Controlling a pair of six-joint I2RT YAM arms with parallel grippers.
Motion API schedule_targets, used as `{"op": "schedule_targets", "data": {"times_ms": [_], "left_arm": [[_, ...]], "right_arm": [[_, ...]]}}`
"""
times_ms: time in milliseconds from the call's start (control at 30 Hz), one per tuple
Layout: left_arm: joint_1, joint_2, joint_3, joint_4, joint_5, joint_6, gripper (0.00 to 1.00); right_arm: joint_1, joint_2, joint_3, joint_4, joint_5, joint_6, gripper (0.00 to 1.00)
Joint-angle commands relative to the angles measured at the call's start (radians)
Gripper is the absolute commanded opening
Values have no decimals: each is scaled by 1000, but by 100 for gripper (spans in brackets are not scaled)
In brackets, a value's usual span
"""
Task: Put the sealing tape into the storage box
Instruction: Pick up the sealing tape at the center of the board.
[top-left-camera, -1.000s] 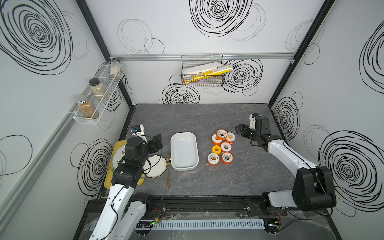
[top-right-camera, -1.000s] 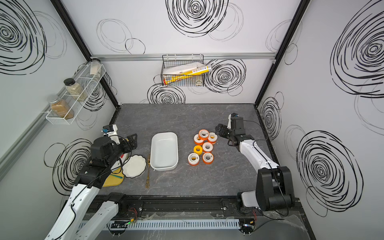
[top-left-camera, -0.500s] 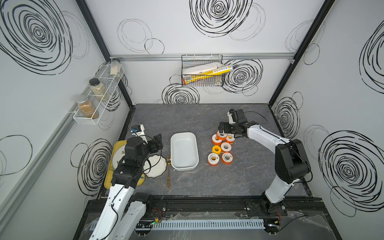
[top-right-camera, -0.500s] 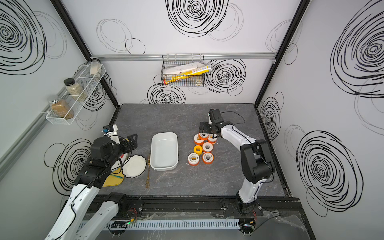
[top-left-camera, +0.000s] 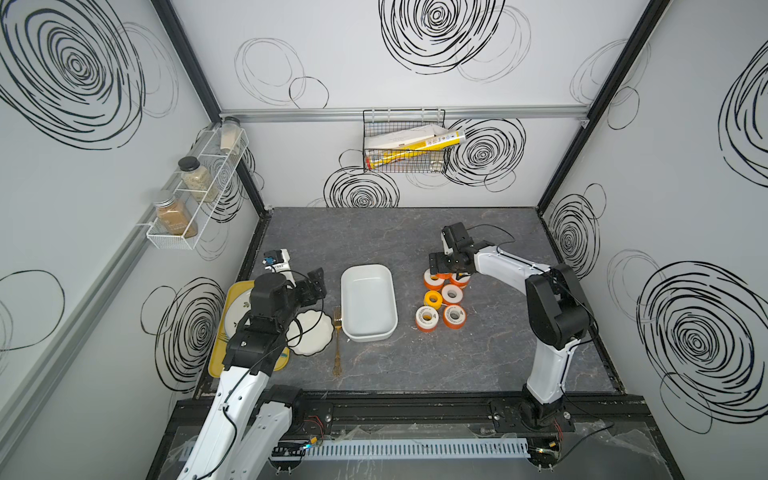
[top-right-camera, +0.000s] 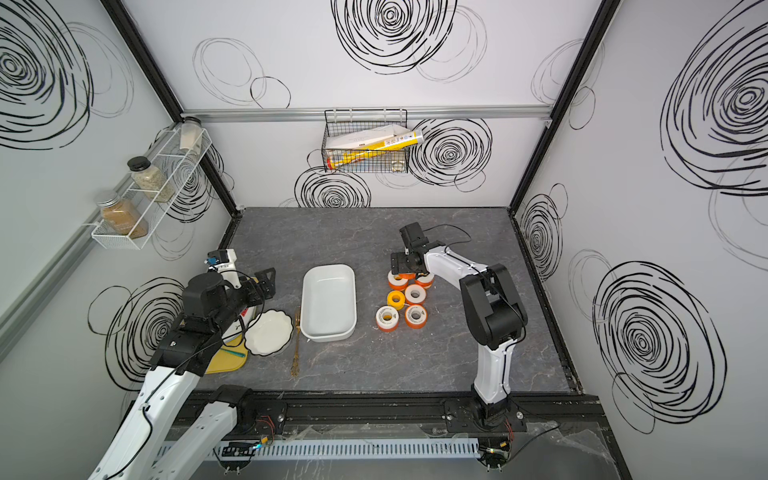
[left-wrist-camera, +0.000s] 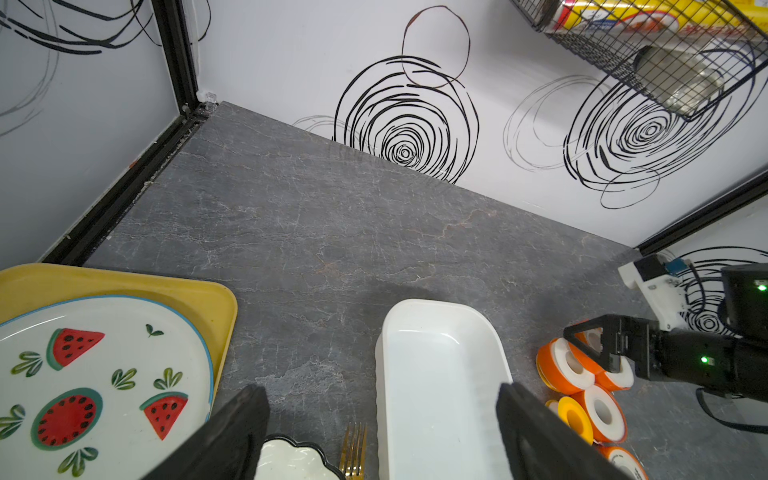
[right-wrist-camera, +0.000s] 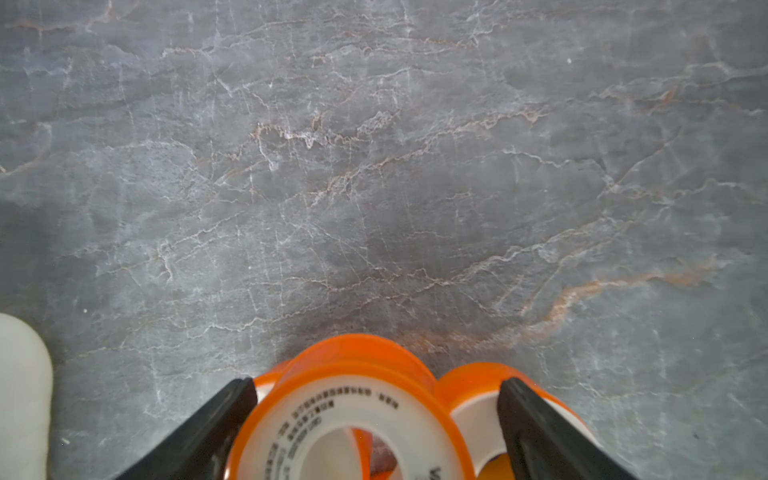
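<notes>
Several rolls of sealing tape (top-left-camera: 452, 294) (top-right-camera: 414, 293), white on orange or yellow spools, lie clustered right of the storage box (top-left-camera: 345, 291) (top-right-camera: 306, 299), an empty white tub. My right gripper (top-left-camera: 448, 272) (top-right-camera: 409, 270) (right-wrist-camera: 374, 386) stands open over the cluster's far end, its jaws either side of an orange-spooled roll (right-wrist-camera: 345, 411). The roll's face is tilted towards the camera, and a neighbouring roll (right-wrist-camera: 473, 399) sits behind one jaw. My left gripper (top-left-camera: 316, 282) (left-wrist-camera: 380, 395) hangs open and empty left of the box (left-wrist-camera: 384, 345).
A yellow tray (top-left-camera: 237, 291) with a watermelon plate (left-wrist-camera: 83, 374) lies at the left edge. Beside it sit a white scalloped dish (top-left-camera: 311, 332) and a gold fork (top-left-camera: 337, 340), close to the box. A wire basket (top-left-camera: 405, 145) and a spice rack (top-left-camera: 187, 195) hang on the walls.
My right arm has swung in from the right side of the table and come down over the far end of the tape cluster. The left arm has not moved.
</notes>
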Motion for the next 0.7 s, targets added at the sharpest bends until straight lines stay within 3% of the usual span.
{"op": "schedule_targets", "data": {"times_ms": [0, 500, 667], "left_arm": [[4, -4, -10, 31, 12, 14, 92], [4, -2, -11, 33, 15, 12, 92], [4, -3, -11, 33, 15, 12, 92]], "right_arm": [[14, -3, 12, -44, 27, -5, 91], [36, -78, -24, -60, 43, 5, 64], [37, -116, -27, -62, 43, 10, 62]]}}
